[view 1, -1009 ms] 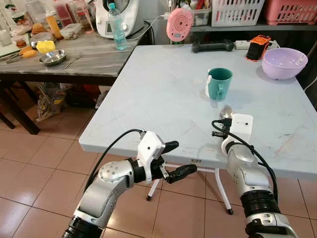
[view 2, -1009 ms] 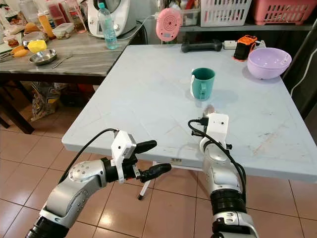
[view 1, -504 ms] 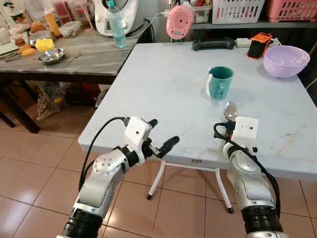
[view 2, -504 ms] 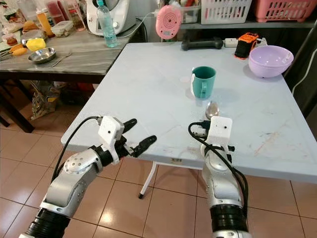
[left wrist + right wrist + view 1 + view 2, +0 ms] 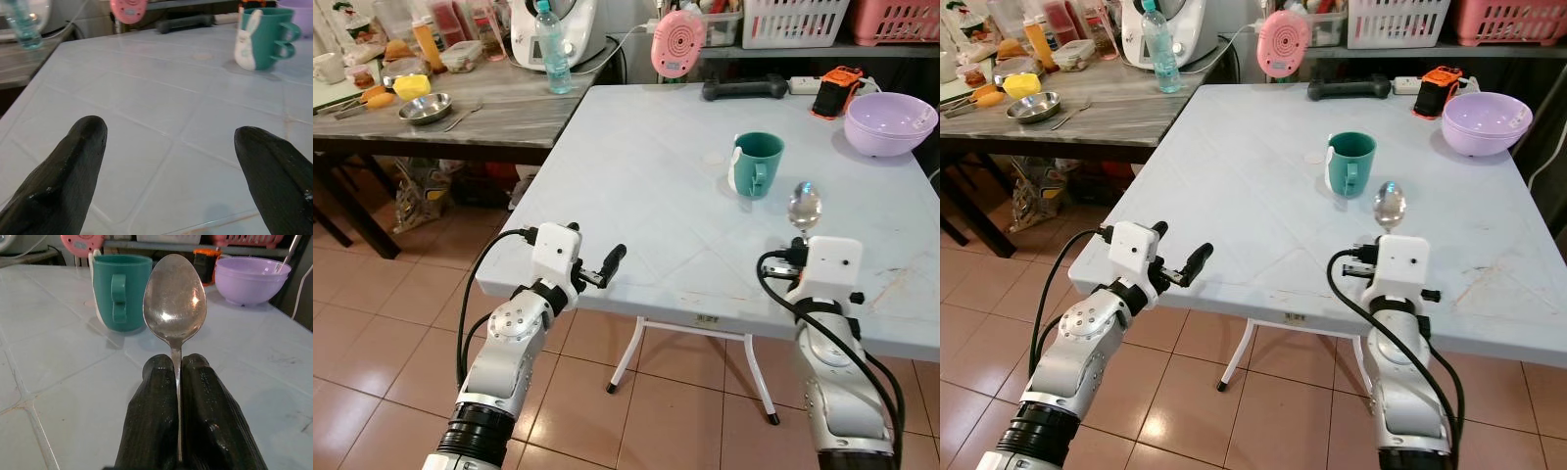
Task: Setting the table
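My right gripper (image 5: 177, 364) is shut on the handle of a metal spoon (image 5: 174, 296), held just above the white table (image 5: 636, 186) near its front edge. The spoon's bowl (image 5: 804, 206) points toward a green mug (image 5: 757, 164) with a white rabbit figure, standing mid-table slightly left of it. A purple bowl (image 5: 891, 122) sits at the far right corner. My left gripper (image 5: 1180, 245) is open and holds nothing, level with the table's near left corner and facing across the top.
A wooden side table (image 5: 489, 108) at the left carries a water bottle (image 5: 550, 59), a metal dish (image 5: 423, 108) and a white appliance. A pink round gadget (image 5: 678, 44), a black dumbbell (image 5: 752, 88) and an orange device (image 5: 835, 88) line the far edge.
My left arm has turned and moved, mostly level, toward the table's near left corner, fingers still open. The right gripper keeps the spoon; the camera has shifted.
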Robot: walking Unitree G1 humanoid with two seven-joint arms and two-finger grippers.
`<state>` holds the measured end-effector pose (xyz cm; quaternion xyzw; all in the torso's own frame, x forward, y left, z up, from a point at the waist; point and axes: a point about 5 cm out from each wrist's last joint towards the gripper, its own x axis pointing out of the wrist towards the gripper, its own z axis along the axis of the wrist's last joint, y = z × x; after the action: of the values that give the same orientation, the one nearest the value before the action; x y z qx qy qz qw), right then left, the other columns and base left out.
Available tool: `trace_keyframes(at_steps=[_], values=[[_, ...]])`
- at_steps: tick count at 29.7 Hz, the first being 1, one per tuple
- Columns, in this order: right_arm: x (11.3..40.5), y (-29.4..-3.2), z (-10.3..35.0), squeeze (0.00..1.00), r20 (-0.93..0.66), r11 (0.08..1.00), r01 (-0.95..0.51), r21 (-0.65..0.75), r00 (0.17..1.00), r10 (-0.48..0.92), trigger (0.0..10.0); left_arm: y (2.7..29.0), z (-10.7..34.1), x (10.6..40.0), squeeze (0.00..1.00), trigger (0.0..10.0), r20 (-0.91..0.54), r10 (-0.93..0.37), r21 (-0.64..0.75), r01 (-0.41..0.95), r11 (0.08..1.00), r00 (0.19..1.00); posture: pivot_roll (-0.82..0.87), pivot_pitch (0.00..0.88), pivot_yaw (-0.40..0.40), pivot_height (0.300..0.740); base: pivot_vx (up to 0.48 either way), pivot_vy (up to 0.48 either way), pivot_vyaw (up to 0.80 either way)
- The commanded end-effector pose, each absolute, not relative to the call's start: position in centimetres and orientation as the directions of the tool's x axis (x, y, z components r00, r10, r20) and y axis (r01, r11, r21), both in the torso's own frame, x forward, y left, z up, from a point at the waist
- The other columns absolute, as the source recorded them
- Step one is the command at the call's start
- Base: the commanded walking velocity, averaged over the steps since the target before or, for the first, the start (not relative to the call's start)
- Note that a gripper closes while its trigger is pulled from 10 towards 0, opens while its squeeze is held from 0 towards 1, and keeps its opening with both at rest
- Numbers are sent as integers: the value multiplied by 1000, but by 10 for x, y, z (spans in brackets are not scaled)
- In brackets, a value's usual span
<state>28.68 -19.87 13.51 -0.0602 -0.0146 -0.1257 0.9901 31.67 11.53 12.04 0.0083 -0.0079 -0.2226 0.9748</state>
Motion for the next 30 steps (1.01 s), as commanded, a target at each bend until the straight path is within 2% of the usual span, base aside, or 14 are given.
trace_keyframes(at_steps=[1,8,23,30], values=[[284,-197,144,0,87,966,235,-110,970,-226,10000,121,119,318,0,10000,17,-404,14,404,915,915,-134,0,95,740,0,0,0],[281,-192,141,0,65,971,221,-95,974,-216,10000,129,115,322,0,10000,11,-337,-52,337,940,941,-143,0,90,740,0,0,0],[283,-194,144,0,61,972,213,-96,976,-208,10000,129,114,324,0,10000,25,-336,-37,337,941,941,-146,0,83,740,0,0,-571],[282,-191,141,0,51,974,208,-92,978,-204,10000,129,114,325,0,10000,27,-343,-36,344,938,939,-147,0,85,740,0,317,-602]])
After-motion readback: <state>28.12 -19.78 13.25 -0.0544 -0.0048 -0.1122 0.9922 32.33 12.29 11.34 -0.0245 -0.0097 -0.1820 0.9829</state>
